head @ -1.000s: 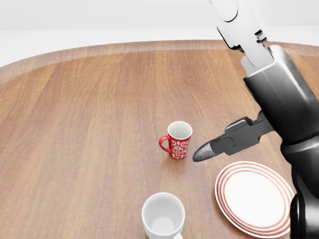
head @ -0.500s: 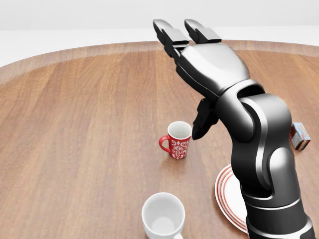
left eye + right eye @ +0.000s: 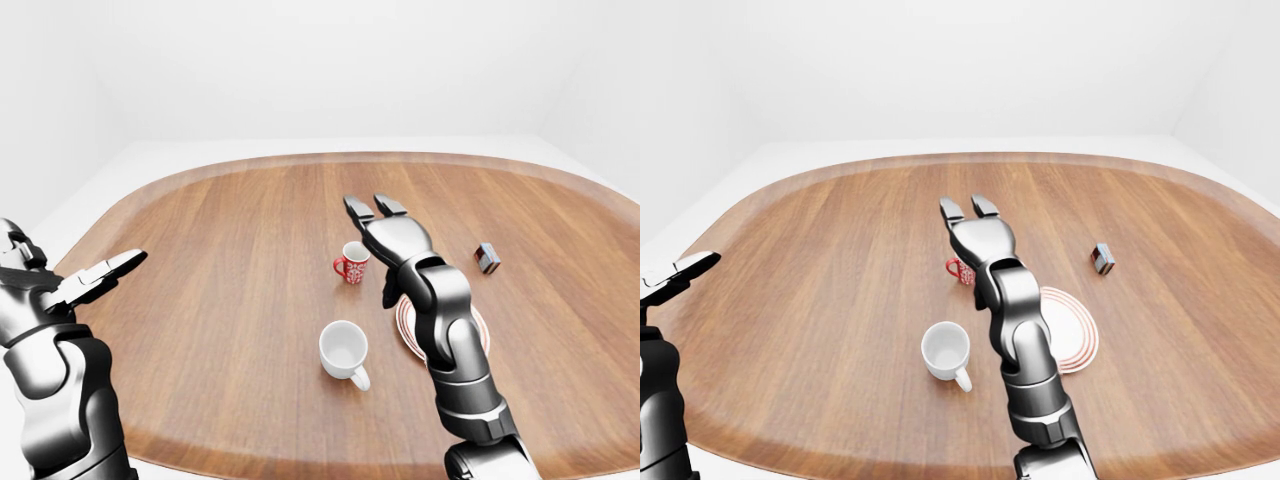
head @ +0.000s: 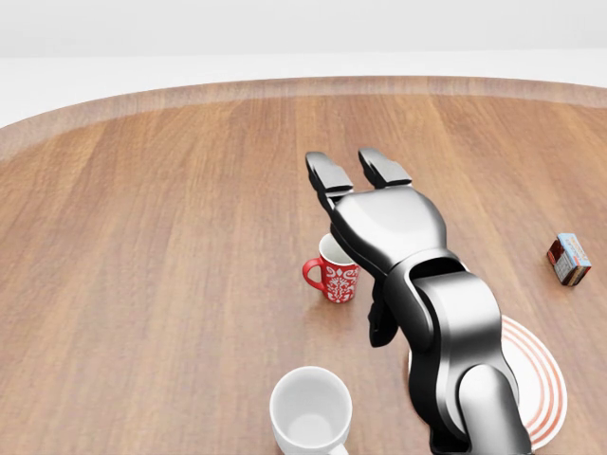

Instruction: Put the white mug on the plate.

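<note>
The white mug (image 3: pixel 343 349) stands upright on the wooden table, handle toward the view's bottom right; it also shows at the bottom of the head view (image 4: pixel 311 410). The white plate with red rings (image 3: pixel 1072 325) lies to the mug's right, and my right forearm hides part of it in the head view. My right hand (image 4: pixel 349 175) is open and empty, palm down with fingers stretched out, above and just right of a red patterned mug (image 4: pixel 332 272). My left hand (image 3: pixel 108 272) is open and empty at the far left, off the table's edge.
The red mug stands above the white mug in the head view, left of the plate. A small box (image 4: pixel 569 258) lies at the right. The table's rounded edge (image 3: pixel 300 160) runs along the top of the eye views.
My right arm has swung down and to the left: the hand dropped from the top of the head view to just above the red mug. The forearm now covers much of the plate.
</note>
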